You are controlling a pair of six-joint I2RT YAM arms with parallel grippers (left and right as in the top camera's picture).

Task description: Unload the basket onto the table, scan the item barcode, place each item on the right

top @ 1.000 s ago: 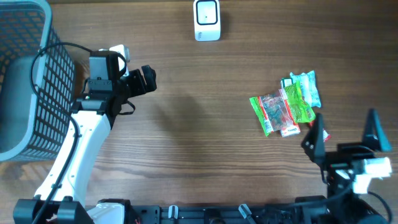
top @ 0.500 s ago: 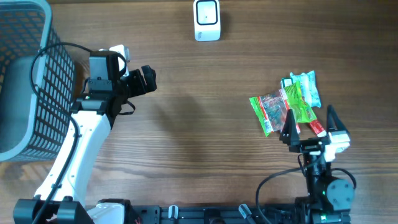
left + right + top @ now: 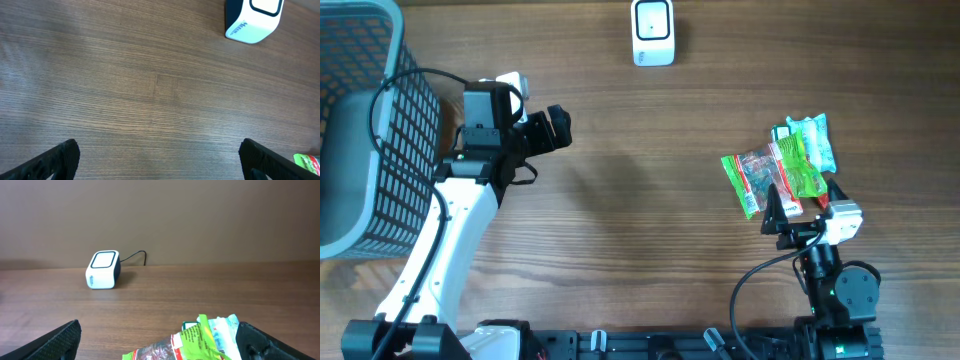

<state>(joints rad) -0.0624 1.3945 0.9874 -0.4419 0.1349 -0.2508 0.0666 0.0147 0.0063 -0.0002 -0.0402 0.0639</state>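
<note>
The items are a pile of green, red and clear snack packets (image 3: 780, 170) on the right of the table; they also fill the bottom of the right wrist view (image 3: 200, 340). The white barcode scanner (image 3: 652, 33) stands at the far middle edge and shows again as a small box (image 3: 103, 269) (image 3: 252, 19). My right gripper (image 3: 803, 207) is open just at the near side of the pile, with its spread fingertips (image 3: 160, 347) well above the table and nothing held. Left of centre, my left gripper (image 3: 555, 128) is open over bare wood (image 3: 160, 165).
A grey mesh basket (image 3: 360, 130) takes up the far left of the table. The scanner's cable (image 3: 134, 256) runs off behind it towards the wall. A green packet corner (image 3: 306, 161) shows at the lower right of the left wrist view.
My right arm has swung in from the table's right front corner towards the left and now sits at the near side of the packets. The left arm has stayed still.
</note>
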